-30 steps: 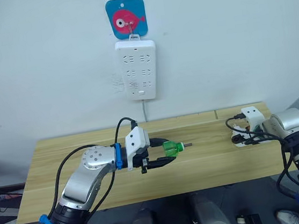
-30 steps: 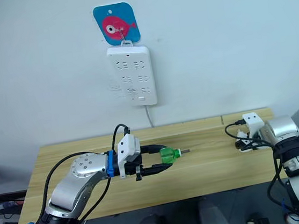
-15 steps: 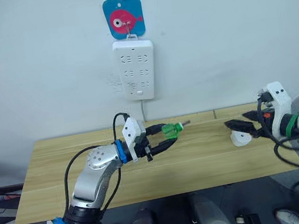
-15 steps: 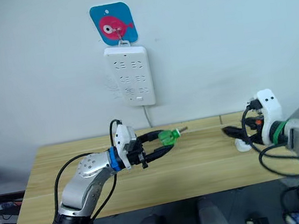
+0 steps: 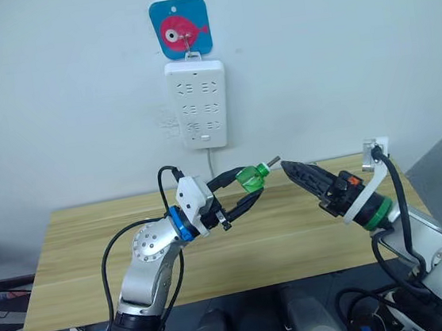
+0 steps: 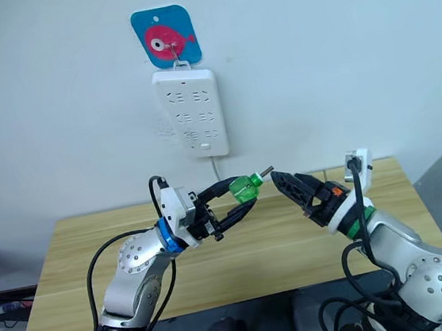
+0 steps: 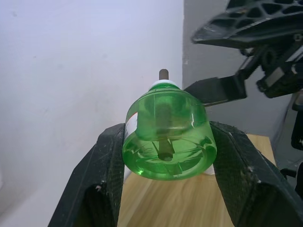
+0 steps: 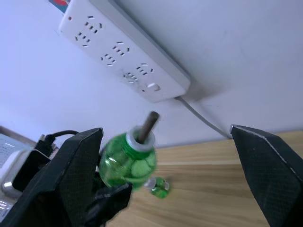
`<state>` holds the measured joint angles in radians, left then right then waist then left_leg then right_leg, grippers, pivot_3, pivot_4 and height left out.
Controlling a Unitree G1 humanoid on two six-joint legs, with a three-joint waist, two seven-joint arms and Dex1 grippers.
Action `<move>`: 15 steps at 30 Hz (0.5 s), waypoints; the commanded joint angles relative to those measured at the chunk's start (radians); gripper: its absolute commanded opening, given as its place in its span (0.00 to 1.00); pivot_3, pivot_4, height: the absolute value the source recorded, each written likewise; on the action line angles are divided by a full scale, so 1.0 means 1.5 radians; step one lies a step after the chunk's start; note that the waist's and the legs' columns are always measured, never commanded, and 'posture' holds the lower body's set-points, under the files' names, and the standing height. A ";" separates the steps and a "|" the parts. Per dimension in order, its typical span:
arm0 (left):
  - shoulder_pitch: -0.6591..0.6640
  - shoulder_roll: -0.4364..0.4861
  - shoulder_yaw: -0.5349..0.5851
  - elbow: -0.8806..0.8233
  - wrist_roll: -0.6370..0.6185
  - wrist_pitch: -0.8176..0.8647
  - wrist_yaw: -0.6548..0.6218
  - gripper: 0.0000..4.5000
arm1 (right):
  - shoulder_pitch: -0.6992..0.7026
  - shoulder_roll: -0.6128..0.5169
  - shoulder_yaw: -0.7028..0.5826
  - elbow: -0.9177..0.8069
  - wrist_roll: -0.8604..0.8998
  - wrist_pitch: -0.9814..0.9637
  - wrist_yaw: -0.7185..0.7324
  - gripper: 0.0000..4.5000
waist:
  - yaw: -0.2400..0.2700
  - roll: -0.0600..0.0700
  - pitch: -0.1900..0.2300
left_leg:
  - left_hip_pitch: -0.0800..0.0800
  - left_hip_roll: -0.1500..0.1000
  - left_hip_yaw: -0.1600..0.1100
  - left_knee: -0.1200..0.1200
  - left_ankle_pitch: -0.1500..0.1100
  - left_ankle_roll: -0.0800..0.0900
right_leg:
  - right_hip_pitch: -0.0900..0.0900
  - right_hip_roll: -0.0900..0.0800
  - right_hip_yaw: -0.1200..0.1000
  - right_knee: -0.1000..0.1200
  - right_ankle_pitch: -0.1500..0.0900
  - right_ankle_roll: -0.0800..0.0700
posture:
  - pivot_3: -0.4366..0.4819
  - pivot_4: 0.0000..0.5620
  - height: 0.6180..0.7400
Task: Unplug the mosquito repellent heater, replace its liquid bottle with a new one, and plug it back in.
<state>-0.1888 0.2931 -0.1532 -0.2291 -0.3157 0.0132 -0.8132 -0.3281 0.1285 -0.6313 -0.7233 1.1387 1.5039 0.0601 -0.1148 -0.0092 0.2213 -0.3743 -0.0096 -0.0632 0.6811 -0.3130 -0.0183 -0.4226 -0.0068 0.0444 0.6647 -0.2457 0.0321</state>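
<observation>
Left tool [image 5: 240, 193] clamps green bottle [image 5: 248, 179], raised off bench [image 5: 94, 244] since 1 s ago | right tool [image 8: 175, 184] left bench edge, now wide open at its wick | heater unseen; handover or cap work likely

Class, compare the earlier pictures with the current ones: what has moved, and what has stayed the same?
The left gripper has lifted the green bottle off the table, keeping it clamped. The right gripper left the heater and swung in, open, towards the bottle's wick. The power strip stays on the wall.
</observation>
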 commanded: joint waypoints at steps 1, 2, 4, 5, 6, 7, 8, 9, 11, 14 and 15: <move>-0.008 -0.010 -0.012 -0.017 0.010 -0.021 0.013 0.51 | 0.020 0.028 0.060 0.014 0.058 -0.051 -0.031 1.00 | -0.003 0.000 0.000 | 0.000 0.000 0.000 0.000 0.000 0.000 | 0.000 0.000 0.000 0.000 0.000 0.000 | 0.26 0.32 0.92; -0.009 -0.012 -0.014 -0.016 0.013 -0.023 0.014 0.51 | 0.019 0.025 0.076 0.022 0.070 -0.066 -0.043 1.00 | -0.005 0.000 0.000 | 0.000 0.000 0.000 0.000 0.000 0.000 | 0.000 0.001 0.000 0.000 0.000 0.000 | 0.26 0.31 0.92; -0.012 -0.016 -0.016 -0.014 0.016 -0.024 0.019 0.51 | 0.021 0.013 0.103 0.037 0.093 -0.095 -0.063 1.00 | -0.007 0.000 0.000 | 0.000 0.000 0.000 0.000 0.000 0.000 | 0.000 0.001 0.000 0.000 0.000 0.000 | 0.26 0.31 0.92; -0.014 -0.018 -0.017 -0.013 0.017 -0.024 0.021 0.51 | 0.023 0.005 0.116 0.043 0.104 -0.108 -0.070 1.00 | -0.007 0.000 -0.001 | 0.000 0.000 0.000 0.000 0.000 0.000 | 0.000 0.001 0.000 0.000 0.000 0.000 | 0.26 0.31 0.92; -0.015 -0.020 -0.017 -0.013 0.018 -0.024 0.022 0.51 | 0.026 -0.004 0.128 0.048 0.114 -0.121 -0.078 1.00 | -0.007 0.000 -0.001 | 0.000 0.000 0.000 0.000 0.000 0.000 | 0.000 0.001 0.000 0.000 0.000 0.000 | 0.26 0.31 0.92; -0.017 -0.022 -0.016 -0.013 0.018 -0.023 0.024 0.51 | 0.029 -0.011 0.140 0.055 0.122 -0.135 -0.085 1.00 | -0.008 0.000 -0.001 | 0.000 0.000 0.000 0.000 0.000 0.000 | 0.000 0.001 0.000 0.000 0.000 0.000 | 0.27 0.31 0.92; -0.018 -0.023 -0.016 -0.013 0.018 -0.023 0.026 0.51 | 0.032 -0.018 0.152 0.060 0.131 -0.148 -0.092 1.00 | -0.010 0.000 -0.001 | 0.000 0.000 0.000 0.000 0.000 0.000 | 0.000 0.001 0.000 0.000 0.000 0.000 | 0.27 0.31 0.92; -0.020 -0.024 -0.016 -0.013 0.017 -0.023 0.027 0.51 | 0.036 -0.023 0.163 0.067 0.142 -0.162 -0.101 1.00 | -0.012 0.000 -0.001 | 0.000 0.000 0.000 0.000 0.000 0.000 | 0.000 0.001 0.000 0.000 0.000 0.000 | 0.27 0.31 0.92; -0.021 -0.023 -0.017 -0.013 0.017 -0.024 0.029 0.51 | 0.042 -0.037 0.182 0.076 0.163 -0.187 -0.115 0.96 | -0.014 0.000 -0.001 | 0.000 0.000 0.000 0.000 0.000 0.000 | 0.000 0.001 0.000 0.000 0.000 0.000 | 0.27 0.31 0.92; -0.021 -0.022 -0.020 -0.014 0.018 -0.026 0.028 0.51 | 0.051 -0.061 0.210 0.084 0.195 -0.229 -0.132 0.78 | -0.016 0.000 -0.001 | 0.000 0.000 0.000 0.000 0.000 0.000 | 0.000 0.001 0.000 0.000 0.000 0.000 | 0.27 0.31 0.92; -0.020 -0.022 -0.020 -0.014 0.018 -0.026 0.028 0.51 | 0.054 -0.070 0.218 0.086 0.205 -0.242 -0.137 0.70 | -0.016 0.000 -0.001 | 0.000 0.000 0.000 0.000 0.000 0.000 | 0.000 0.001 0.000 0.000 0.000 0.000 | 0.27 0.31 0.92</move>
<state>-0.2089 0.2661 -0.1720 -0.2254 -0.2886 -0.0090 -0.7750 -0.2445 0.0270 -0.3303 -0.5772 1.3903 1.1799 -0.1417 -0.1389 -0.0093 0.2195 -0.3746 -0.0091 -0.0637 0.6813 -0.3130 -0.0182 -0.4225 -0.0055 0.0448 0.6650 -0.2457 0.0322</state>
